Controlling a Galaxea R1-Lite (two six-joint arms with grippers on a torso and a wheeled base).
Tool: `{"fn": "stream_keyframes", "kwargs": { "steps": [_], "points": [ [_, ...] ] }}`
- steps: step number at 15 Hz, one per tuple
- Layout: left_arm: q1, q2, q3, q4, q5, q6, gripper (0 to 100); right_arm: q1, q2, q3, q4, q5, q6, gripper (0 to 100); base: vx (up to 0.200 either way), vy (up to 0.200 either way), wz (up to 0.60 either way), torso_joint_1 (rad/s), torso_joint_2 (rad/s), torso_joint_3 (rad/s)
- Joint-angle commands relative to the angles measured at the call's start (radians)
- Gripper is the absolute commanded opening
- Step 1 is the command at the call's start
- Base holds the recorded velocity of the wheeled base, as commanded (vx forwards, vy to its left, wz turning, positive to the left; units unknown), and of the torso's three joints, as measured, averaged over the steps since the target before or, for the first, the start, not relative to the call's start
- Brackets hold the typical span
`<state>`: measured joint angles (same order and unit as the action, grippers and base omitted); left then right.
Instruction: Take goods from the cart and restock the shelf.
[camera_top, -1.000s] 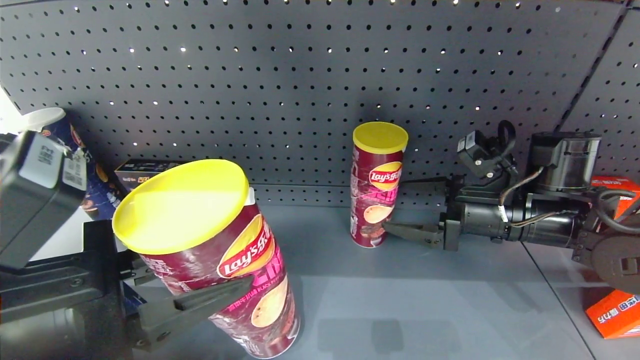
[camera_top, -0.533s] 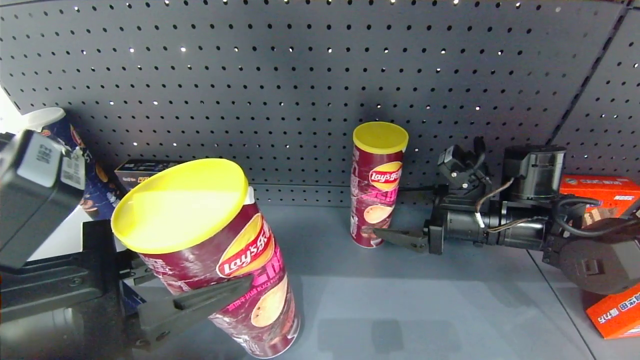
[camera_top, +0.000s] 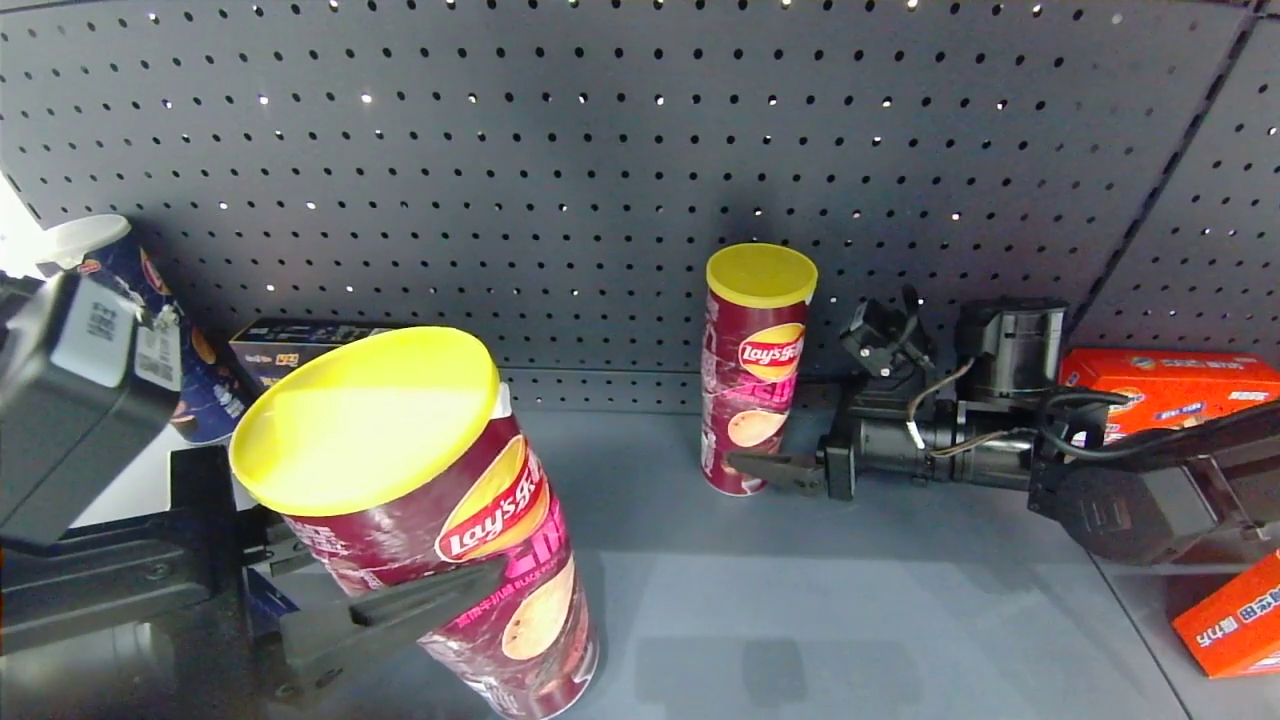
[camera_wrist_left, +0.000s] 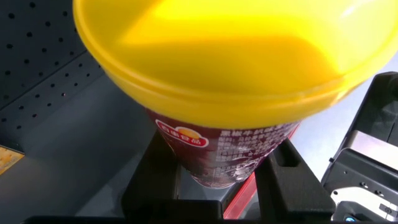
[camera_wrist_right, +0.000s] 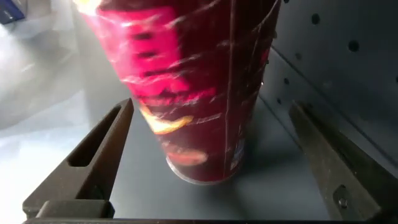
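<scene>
A maroon chips can with a yellow lid (camera_top: 440, 520) hangs tilted at the lower left, just over the grey shelf floor (camera_top: 850, 600). My left gripper (camera_top: 425, 590) is shut on its lower body; the same can (camera_wrist_left: 230, 155) shows between my left gripper's (camera_wrist_left: 227, 186) black fingers. A second, matching can (camera_top: 752, 370) stands upright at the back of the shelf by the pegboard. My right gripper (camera_top: 748, 435) comes in from the right, open, with one finger on each side of that can's lower part. In the right wrist view this can (camera_wrist_right: 199, 93) sits between the spread fingers of the right gripper (camera_wrist_right: 211, 109), touching neither.
The pegboard wall (camera_top: 600, 150) closes the back. A dark flat box (camera_top: 290, 340) and a blue can (camera_top: 130, 270) sit at the back left. An orange box (camera_top: 1170, 385) lies behind the right arm, another orange box (camera_top: 1230, 620) at the right front.
My right arm has slid left along the shelf, bringing its open fingers around the standing can. The left gripper and its can have barely shifted.
</scene>
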<state>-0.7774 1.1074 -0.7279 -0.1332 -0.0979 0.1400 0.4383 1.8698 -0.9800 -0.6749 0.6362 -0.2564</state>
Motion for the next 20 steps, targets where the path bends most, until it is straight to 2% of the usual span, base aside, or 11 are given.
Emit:
{"fn": "stream_keyframes", "kwargs": {
  "steps": [1, 2, 10, 11, 17, 20],
  "points": [
    [0.000, 0.002, 0.001, 0.000, 0.000, 0.000, 0, 0.003, 0.028, -0.019, 0.000, 0.000, 0.000, 100, 0.000, 0.000, 0.00, 0.000, 0.00, 0.000],
    [0.000, 0.002, 0.001, 0.000, 0.000, -0.019, 0, 0.007, 0.045, -0.040, 0.000, -0.001, 0.000, 100, 0.000, 0.000, 0.00, 0.000, 0.00, 0.000],
    [0.000, 0.002, 0.010, 0.000, 0.001, -0.020, 0, 0.031, 0.071, -0.069, -0.002, -0.001, 0.000, 100, 0.000, 0.000, 0.00, 0.000, 0.00, 0.000],
    [0.000, 0.000, 0.018, 0.000, 0.001, -0.020, 0, 0.036, 0.072, -0.068, -0.011, -0.004, 0.000, 0, 0.000, 0.000, 0.00, 0.000, 0.00, 0.000],
    [0.000, -0.014, 0.022, 0.000, 0.001, -0.020, 0, 0.062, 0.028, -0.040, -0.014, -0.024, 0.006, 0, 0.000, 0.000, 0.00, 0.000, 0.00, 0.000],
    [0.000, -0.012, 0.021, 0.000, 0.001, -0.020, 0, 0.083, -0.041, 0.015, -0.020, -0.066, 0.008, 0, 0.000, 0.000, 0.00, 0.000, 0.00, 0.000]
  ]
}}
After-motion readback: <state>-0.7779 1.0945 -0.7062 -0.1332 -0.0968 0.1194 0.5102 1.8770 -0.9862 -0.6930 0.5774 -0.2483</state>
